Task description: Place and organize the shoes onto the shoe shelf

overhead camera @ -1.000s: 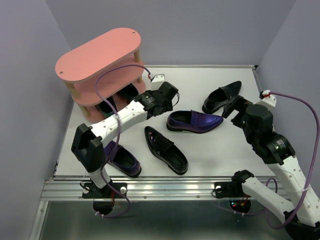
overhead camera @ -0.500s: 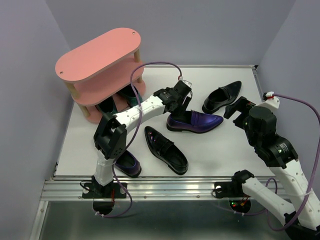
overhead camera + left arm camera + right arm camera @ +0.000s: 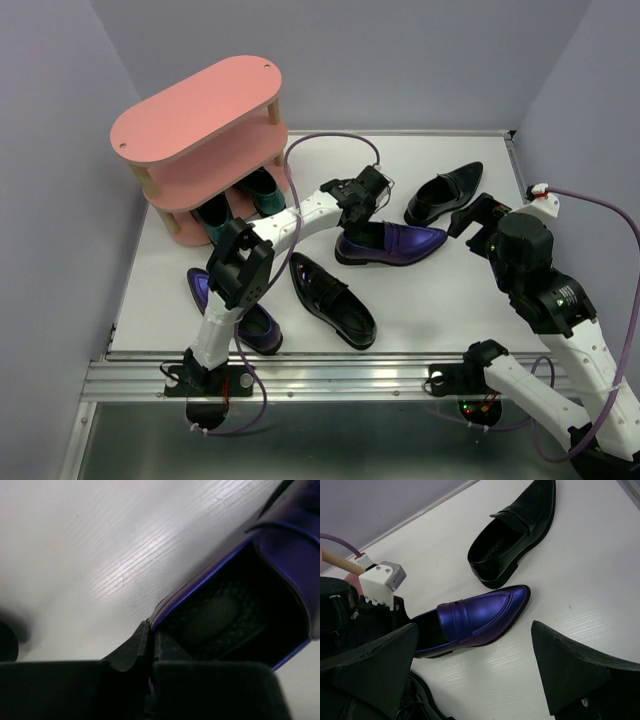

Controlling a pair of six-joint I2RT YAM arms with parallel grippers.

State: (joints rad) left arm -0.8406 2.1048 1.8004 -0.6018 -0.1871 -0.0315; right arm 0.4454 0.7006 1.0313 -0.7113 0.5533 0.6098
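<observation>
- Grip comes first: my left gripper (image 3: pixel 355 218) is pinching the back rim of the glossy purple leather loafer (image 3: pixel 395 243). Its jaws are drawn nearly together with the thin heel wall between them. I judge that rim to be the one edge narrow enough to bite.
- That loafer is lying flat on the white table (image 3: pixel 440 300), to the right of the pink three-board shoe shelf with pale wooden dowel posts (image 3: pixel 195 105) and a little nearer me. Its heel is pointing toward the shelf.
- My right gripper (image 3: pixel 470 213) is hanging wide open and holding nothing, on the far side of the held loafer from the shelf. I judge it well placed there to stay out of the left arm's way.
- Two dark teal shoes (image 3: pixel 262 190) are sitting on the shelf's lowest board, and the top board is showing bare.
- A second purple loafer (image 3: pixel 235 310) is lying in front of the shelf, beside the left arm's lower link.
- A shiny black loafer (image 3: pixel 332 300) is lying to the right of that one, farther from the shelf.
- A black pointed loafer (image 3: pixel 445 193) is lying farthest from the shelf, just beyond the held loafer's toe.
- I'm watching two things on the way to the shelf. The dowel posts are narrowing the openings, and the left arm's purple cable (image 3: pixel 320 140) is looping near the shelf's right end.
</observation>
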